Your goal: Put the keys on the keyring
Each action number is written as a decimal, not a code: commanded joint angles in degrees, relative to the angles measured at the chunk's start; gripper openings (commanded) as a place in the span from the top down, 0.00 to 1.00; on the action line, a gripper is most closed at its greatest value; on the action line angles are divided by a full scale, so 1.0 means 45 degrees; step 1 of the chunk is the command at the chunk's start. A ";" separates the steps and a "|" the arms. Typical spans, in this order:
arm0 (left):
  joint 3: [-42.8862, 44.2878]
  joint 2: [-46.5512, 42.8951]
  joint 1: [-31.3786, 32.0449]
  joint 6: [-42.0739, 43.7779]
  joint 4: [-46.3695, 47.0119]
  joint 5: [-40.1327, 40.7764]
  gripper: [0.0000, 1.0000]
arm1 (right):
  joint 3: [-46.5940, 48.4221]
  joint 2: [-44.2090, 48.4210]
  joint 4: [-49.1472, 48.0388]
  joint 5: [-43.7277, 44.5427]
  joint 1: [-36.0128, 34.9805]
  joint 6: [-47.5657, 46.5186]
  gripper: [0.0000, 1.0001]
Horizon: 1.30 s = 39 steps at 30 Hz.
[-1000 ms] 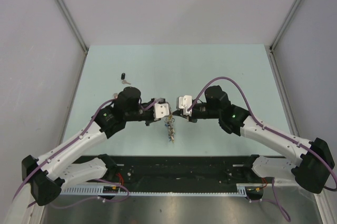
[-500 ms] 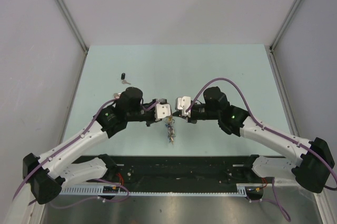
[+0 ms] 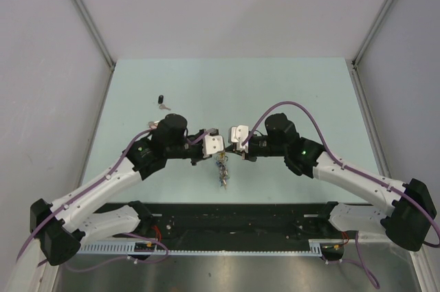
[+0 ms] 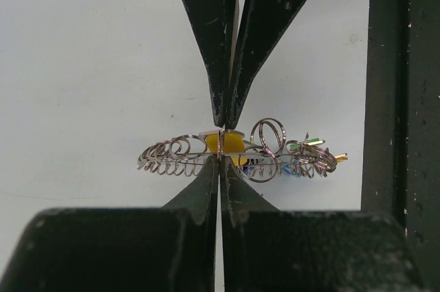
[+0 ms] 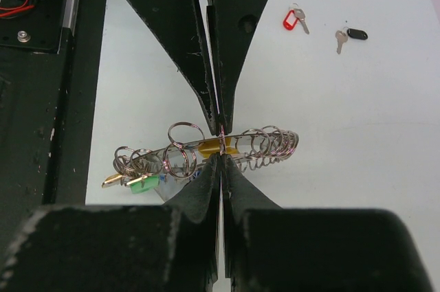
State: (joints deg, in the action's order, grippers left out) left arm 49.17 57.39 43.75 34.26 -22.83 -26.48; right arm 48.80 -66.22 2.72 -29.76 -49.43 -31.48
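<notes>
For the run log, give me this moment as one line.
left gripper: shut on keyring | right gripper: shut on keyring | yellow key: at keyring | red key, black key: loose on table

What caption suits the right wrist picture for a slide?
Right gripper pinches the keyring; red key and black key lie on the table beyond.

Overhead view; two close wrist views of keyring (image 4: 180, 160)

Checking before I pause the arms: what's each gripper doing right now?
Left gripper: fingers closed, holding the large silvery metal keyring.
Right gripper: fingers closed, holding the same keyring.
</notes>
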 commanded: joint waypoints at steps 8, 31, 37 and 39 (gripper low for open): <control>0.0051 -0.0642 0.0123 -0.0582 0.1635 0.0552 1.00 | 0.0699 0.0572 -0.0723 -0.0027 -0.0110 0.0083 0.81; -0.0282 -0.1014 -0.0249 -0.1987 0.3100 0.1781 1.00 | 0.0016 0.0535 -0.3044 -0.0692 0.1434 0.2874 0.79; -0.0301 -0.0975 -0.0249 -0.2456 0.3413 0.2231 1.00 | -0.0023 0.0300 -0.3749 -0.0438 0.1375 0.3598 0.79; -0.0301 -0.0936 -0.0249 -0.2574 0.3452 0.2485 1.00 | -0.0004 0.0320 -0.3808 -0.0418 0.1355 0.3715 0.79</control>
State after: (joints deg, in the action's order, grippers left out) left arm 47.55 54.33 42.94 25.17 -13.34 -17.52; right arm 48.73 -64.77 -9.58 -31.90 -43.07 -17.69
